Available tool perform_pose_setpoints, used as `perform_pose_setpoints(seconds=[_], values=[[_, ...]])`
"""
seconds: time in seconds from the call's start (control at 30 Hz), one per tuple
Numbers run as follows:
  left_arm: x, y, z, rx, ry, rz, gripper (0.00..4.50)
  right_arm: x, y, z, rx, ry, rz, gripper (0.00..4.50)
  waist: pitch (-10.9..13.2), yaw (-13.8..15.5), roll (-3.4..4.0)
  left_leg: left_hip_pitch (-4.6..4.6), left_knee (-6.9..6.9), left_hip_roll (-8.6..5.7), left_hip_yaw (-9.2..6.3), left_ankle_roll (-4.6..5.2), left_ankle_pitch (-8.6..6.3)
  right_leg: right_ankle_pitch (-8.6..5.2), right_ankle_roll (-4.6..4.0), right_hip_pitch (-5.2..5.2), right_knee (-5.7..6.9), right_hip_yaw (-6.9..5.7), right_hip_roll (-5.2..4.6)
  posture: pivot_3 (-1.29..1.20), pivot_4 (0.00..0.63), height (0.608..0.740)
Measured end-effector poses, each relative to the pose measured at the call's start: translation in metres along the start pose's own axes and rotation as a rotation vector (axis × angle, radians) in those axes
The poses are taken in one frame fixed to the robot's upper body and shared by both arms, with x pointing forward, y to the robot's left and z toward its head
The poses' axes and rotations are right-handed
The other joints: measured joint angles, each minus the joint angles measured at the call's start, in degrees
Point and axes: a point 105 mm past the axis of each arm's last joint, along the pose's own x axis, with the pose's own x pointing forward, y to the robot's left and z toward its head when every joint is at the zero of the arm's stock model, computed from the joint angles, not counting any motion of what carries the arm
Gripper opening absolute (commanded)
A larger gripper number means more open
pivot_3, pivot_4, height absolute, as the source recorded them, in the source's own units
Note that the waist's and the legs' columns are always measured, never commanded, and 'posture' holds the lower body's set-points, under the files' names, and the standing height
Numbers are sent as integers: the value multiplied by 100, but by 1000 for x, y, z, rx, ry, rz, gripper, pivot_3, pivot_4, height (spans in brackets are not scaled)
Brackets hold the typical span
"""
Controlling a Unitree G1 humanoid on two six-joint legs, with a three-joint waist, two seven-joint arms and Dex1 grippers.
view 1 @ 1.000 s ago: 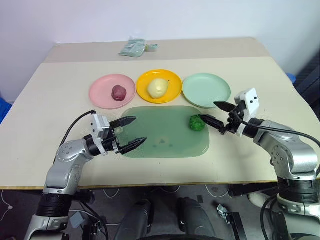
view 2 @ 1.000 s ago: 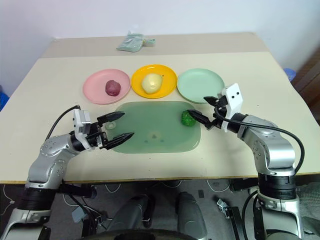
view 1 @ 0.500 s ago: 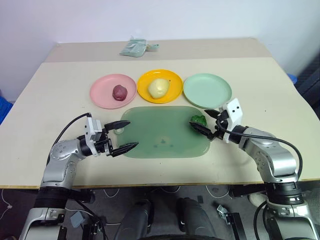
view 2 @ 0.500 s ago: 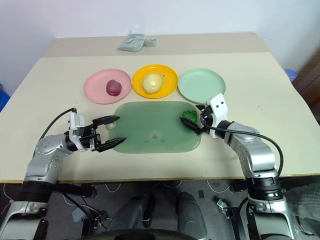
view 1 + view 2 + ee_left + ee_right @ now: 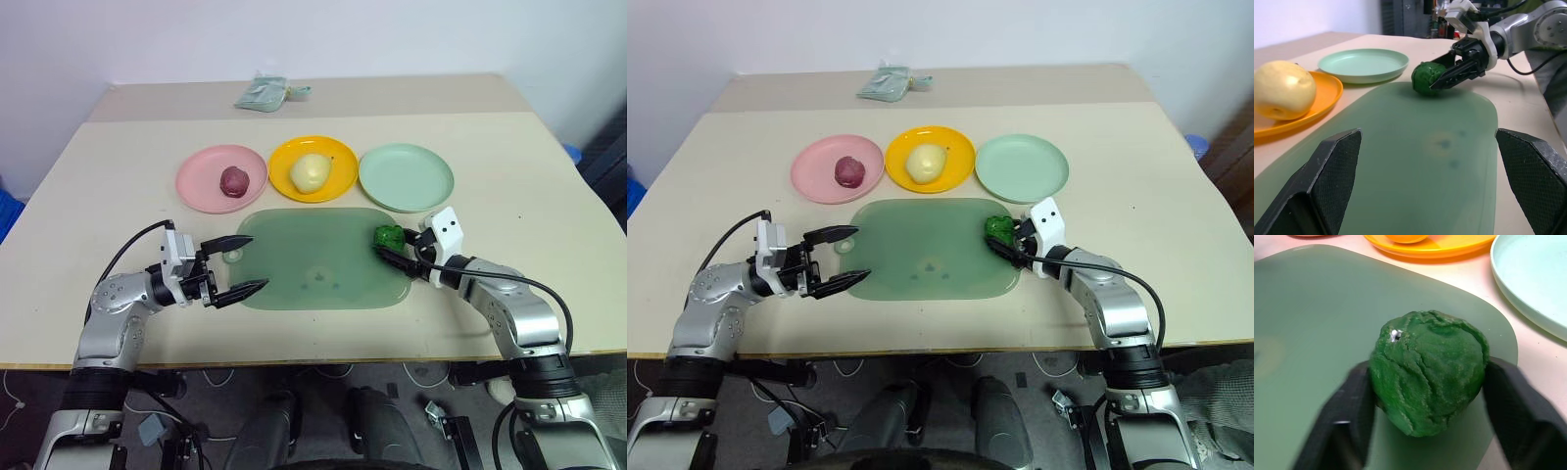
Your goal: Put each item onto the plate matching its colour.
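1. At the tray's point(image 5: 294, 257) right far corner you have the right gripper point(image 5: 395, 252) closed on the green toy point(image 5: 388, 237). In the right wrist view one black finger point(image 5: 1347, 411) presses each flank of the toy, which sits low over the tray's edge; you cannot tell whether it is touching the tray.
2. The green plate point(image 5: 406, 177) lies just beyond that toy, on the far right of the plate row, and carries nothing.
3. The yellow plate point(image 5: 338, 171) is the middle one of the row and holds the pear point(image 5: 310, 171).
4. The pink plate point(image 5: 201, 181) is on the left of the row and holds the red toy point(image 5: 233, 180).
5. At the tray's left edge your left gripper point(image 5: 241, 265) is spread wide and grips nothing. One finger point(image 5: 231, 241) lies toward the tray's far left corner, the other toward its near left edge.
6. A grey-green packet point(image 5: 263, 92) lies at the far side of the table point(image 5: 529, 186), well apart from the plates.
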Motion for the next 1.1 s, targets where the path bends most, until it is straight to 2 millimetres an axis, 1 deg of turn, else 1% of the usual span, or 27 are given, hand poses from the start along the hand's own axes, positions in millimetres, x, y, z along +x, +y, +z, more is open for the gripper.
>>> perform_pose_setpoints(seconds=[0.1,0.17,0.23,0.3,0.37,0.43,0.47,0.53,0.63,0.67,0.77,0.83,0.9,1.0,1.1], values=[[4,-1,6,13,-10,4,4500,-2,-4,6,35,-36,-15,2227,0,0,0,0,0,0,0,0,0,0,0,0,0,1,0,0,150,740],[7,-1,9,18,-18,15,4500,-1,-8,22,54,-95,-19,2227,0,-8,0,0,1,0,0,0,0,1,0,-1,2,1,0,0,150,740],[12,-1,14,22,-35,26,4500,2,-20,55,34,-184,-38,2227,0,-33,1,2,-1,1,2,-2,1,3,-3,-2,3,2,3,0,150,740],[15,-2,19,22,-46,37,4500,8,-39,84,5,-252,-89,2227,0,-33,1,4,-1,1,2,-2,2,3,-4,-1,3,2,4,0,150,740],[17,-2,22,21,-55,52,4500,13,-59,101,-21,-285,-150,2227,-1,-17,-1,5,-3,1,1,-2,2,3,-4,1,3,0,5,0,150,740],[20,-2,25,21,-67,69,4500,21,-76,103,-18,-279,-196,2227,0,-2,-1,4,-1,0,2,-3,2,3,-4,3,1,-1,4,0,150,740],[22,-3,26,18,-74,80,4500,27,-86,100,-11,-263,-220,2227,0,-6,-2,4,-1,-1,5,-3,3,4,-4,4,-1,0,3,0,150,740],[25,-5,29,17,-84,96,4500,34,-96,91,-3,-230,-251,2227,0,-13,-2,4,-2,-1,7,-7,5,4,-4,4,0,1,3,0,150,740],[32,-6,35,24,-107,133,4500,42,-109,71,13,-166,-301,2227,0,-25,-2,4,-3,0,8,-17,11,4,-5,3,1,1,3,0,150,740],[34,-6,37,26,-115,143,4500,44,-111,65,19,-147,-310,3253,0,-28,-2,4,-4,0,8,-17,11,4,-5,3,1,2,3,0,150,740],[37,-8,43,32,-123,172,4500,47,-112,48,22,-99,-330,4466,0,-35,-2,4,-4,0,8,-17,11,4,-5,2,1,3,3,0,150,740],[35,-8,42,23,-116,198,4500,47,-113,42,17,-89,-340,4466,0,-38,-2,4,-4,0,8,-17,11,4,-5,1,2,4,5,0,150,740],[34,-7,38,5,-102,231,4500,46,-114,43,1,-101,-344,4466,1,-38,-1,4,-3,0,8,-18,12,4,-5,1,4,5,5,0,150,740],[33,-3,40,15,-98,276,4500,45,-113,54,-22,-149,-337,4466,1,-37,-1,4,-2,0,7,-17,11,4,-4,1,5,5,7,0,150,740],[37,4,45,34,-105,342,4500,37,-106,81,-57,-267,-293,4466,1,-4,-1,2,1,0,4,-18,11,4,-4,0,6,4,7,0,150,740]])
